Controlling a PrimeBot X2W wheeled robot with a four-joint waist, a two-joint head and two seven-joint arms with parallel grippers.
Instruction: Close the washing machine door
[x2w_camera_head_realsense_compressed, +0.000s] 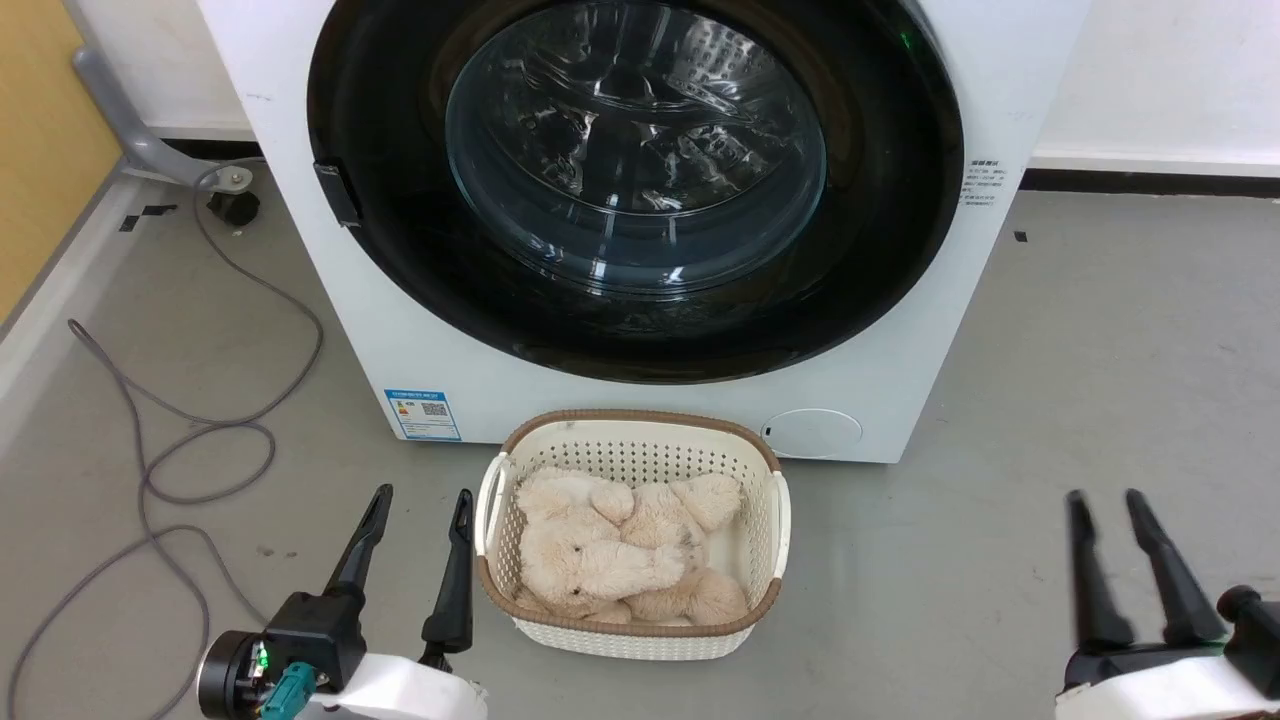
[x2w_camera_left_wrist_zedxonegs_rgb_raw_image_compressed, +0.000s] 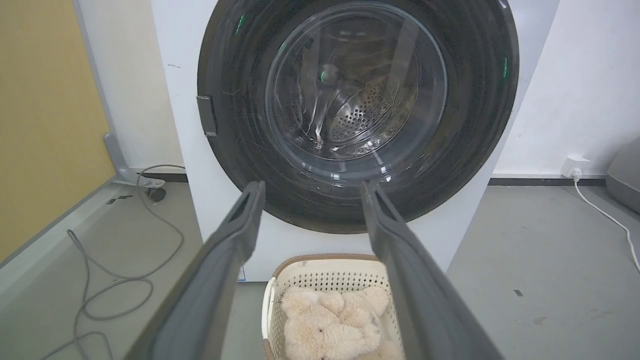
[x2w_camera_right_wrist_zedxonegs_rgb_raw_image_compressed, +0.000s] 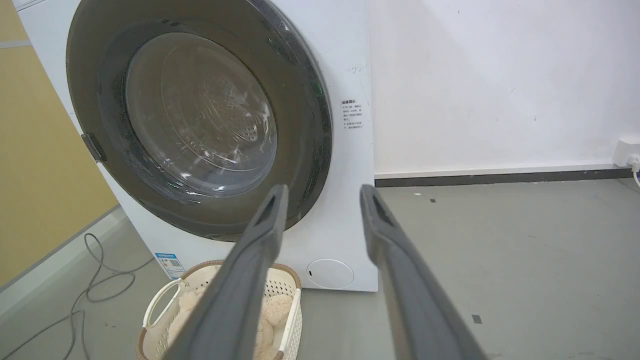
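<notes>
- Black and glossy, the washing machine door (x2w_camera_head_realsense_compressed: 640, 190) sits flat against the white front of the washing machine (x2w_camera_head_realsense_compressed: 880, 380) in the head view. Its ring lies flush all round and the glass bowl bulges into the drum. By my reckoning it is shut and the job looks done.
- A cream basket (x2w_camera_head_realsense_compressed: 640, 430) stands on the floor just in front of the machine with a plush toy (x2w_camera_head_realsense_compressed: 610, 560) lying inside it. I judge it sits low enough to be out of the door's swing.
- Low in the same view, the left pincer (x2w_camera_head_realsense_compressed: 423, 493) hovers just beside the basket with its fingers spread wide, empty and touching nothing. The right pincer (x2w_camera_head_realsense_compressed: 1105, 495) is well apart on the other side. Its fingers are parted a little less, and it also holds nothing.
- From the left wrist, the left pincer (x2w_camera_left_wrist_zedxonegs_rgb_raw_image_compressed: 312, 186) points straight at the door (x2w_camera_left_wrist_zedxonegs_rgb_raw_image_compressed: 357, 100), with a wide gap between its fingers. The basket (x2w_camera_left_wrist_zedxonegs_rgb_raw_image_compressed: 325, 260) shows through that gap below.
- From the right wrist, the right pincer (x2w_camera_right_wrist_zedxonegs_rgb_raw_image_compressed: 324, 189) is partly open and carries nothing. It aims past the door (x2w_camera_right_wrist_zedxonegs_rgb_raw_image_compressed: 200, 120) toward the machine's lower corner (x2w_camera_right_wrist_zedxonegs_rgb_raw_image_compressed: 345, 200), with the basket (x2w_camera_right_wrist_zedxonegs_rgb_raw_image_compressed: 200, 266) off to one side.
- Both arms hang clear of the machine, which suits a door that needs no further push.
</notes>
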